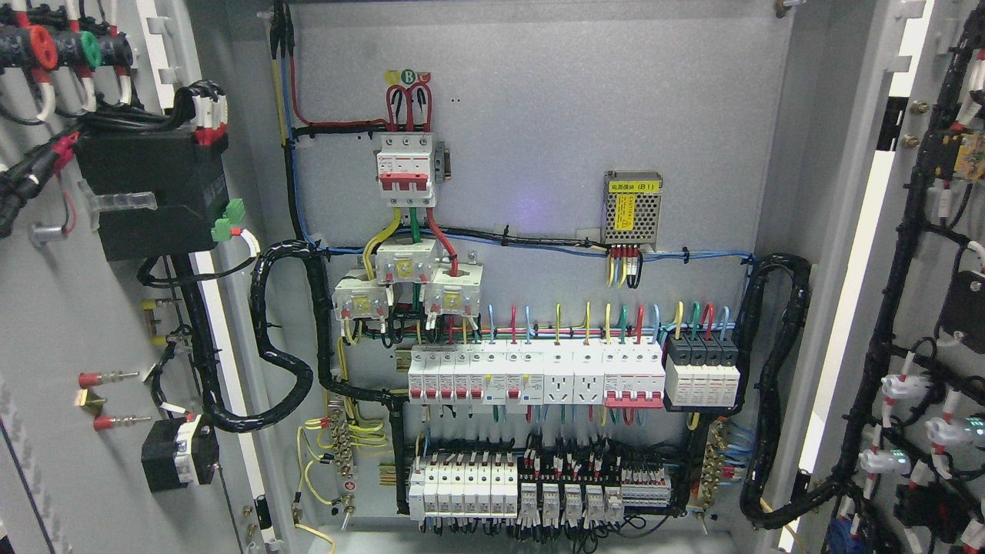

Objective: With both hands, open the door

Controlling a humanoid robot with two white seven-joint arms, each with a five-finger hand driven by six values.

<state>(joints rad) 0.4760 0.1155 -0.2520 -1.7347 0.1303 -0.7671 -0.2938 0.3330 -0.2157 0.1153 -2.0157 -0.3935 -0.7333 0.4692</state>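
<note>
**Both doors stand wide, my hands out of sight**

The left door (85, 323) is swung fully open at the left edge of my view, its inner face toward me, and the right door (923, 308) is swung open the same way at the far right. Neither of my hands shows anywhere, so I cannot tell whether my fingers are spread or curled, nor how the doors lie relative to them.

On the left door sit a black box (150, 192) and a thick black cable bundle (269, 346) that loops across into the cabinet. Between the doors, the grey back panel (577, 115) carries a red-and-white main breaker (405, 169), a small mesh-covered power supply (632, 208), and a row of white breakers (531, 377). Black wiring (885, 346) runs down the right door.
</note>
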